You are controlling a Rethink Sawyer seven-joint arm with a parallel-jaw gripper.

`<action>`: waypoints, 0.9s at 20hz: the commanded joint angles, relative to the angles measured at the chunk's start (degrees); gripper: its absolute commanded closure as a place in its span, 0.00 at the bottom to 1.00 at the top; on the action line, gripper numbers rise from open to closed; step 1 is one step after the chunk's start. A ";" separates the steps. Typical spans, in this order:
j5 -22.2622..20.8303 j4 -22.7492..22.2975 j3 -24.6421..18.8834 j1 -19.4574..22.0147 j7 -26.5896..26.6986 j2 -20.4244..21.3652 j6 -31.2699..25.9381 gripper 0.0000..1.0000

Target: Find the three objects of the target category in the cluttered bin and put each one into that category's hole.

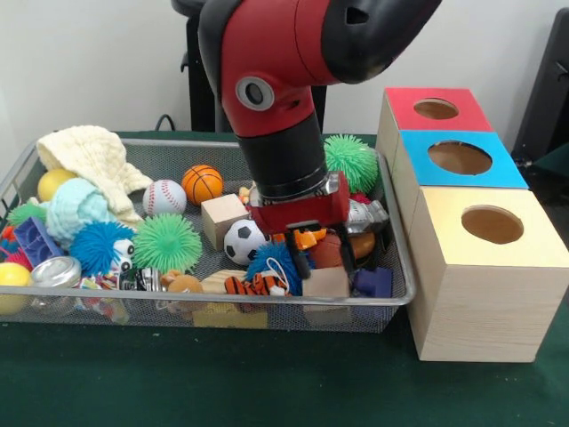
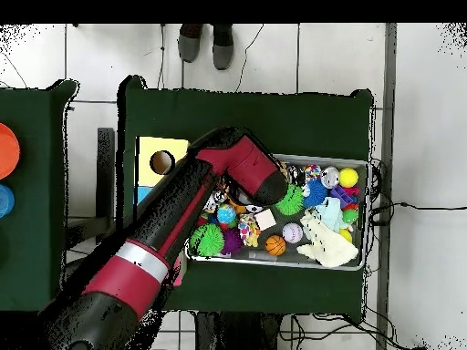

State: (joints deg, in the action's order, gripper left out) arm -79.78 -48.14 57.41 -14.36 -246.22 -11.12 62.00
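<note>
My gripper [image 1: 322, 260] is lowered into the right part of the wire bin [image 1: 222, 301] and stands open. One black finger sits on each side of a brown-orange ball [image 1: 327, 251]; I cannot tell whether they touch it. A soccer ball [image 1: 243, 241] lies just left of the gripper. Further back are a baseball [image 1: 165, 197] and a basketball [image 1: 203, 183]. Right of the bin stand three boxes with round holes: red [image 1: 436, 108], blue [image 1: 460, 157] and yellow [image 1: 492, 224]. In the overhead view the arm [image 2: 246, 178] hides the gripper; the basketball [image 2: 275, 244] and baseball [image 2: 293, 233] show.
The bin also holds spiky green balls [image 1: 167, 242], a spiky blue one [image 1: 96, 246], a cream knitted cloth [image 1: 89, 156], wooden blocks [image 1: 222, 218], a toy tiger [image 1: 258, 285] and yellow balls [image 1: 53, 183]. A person's shoes [image 2: 202, 44] show at the overhead view's top edge.
</note>
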 commanded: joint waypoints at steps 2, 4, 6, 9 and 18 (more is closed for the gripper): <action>8.09 -0.88 -15.03 1.88 -12.39 2.07 2.16 0.00; 8.95 -2.06 -16.56 1.91 -11.11 2.55 1.64 0.00; 9.38 -3.10 -17.96 1.82 -10.64 2.76 1.21 0.00; 9.05 -3.64 -18.78 1.74 -10.24 2.75 0.78 0.00; 7.21 -3.16 -20.79 2.10 -14.14 1.50 1.58 0.00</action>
State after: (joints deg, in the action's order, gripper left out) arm -75.64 -48.30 48.41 -13.33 -246.22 -6.55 62.01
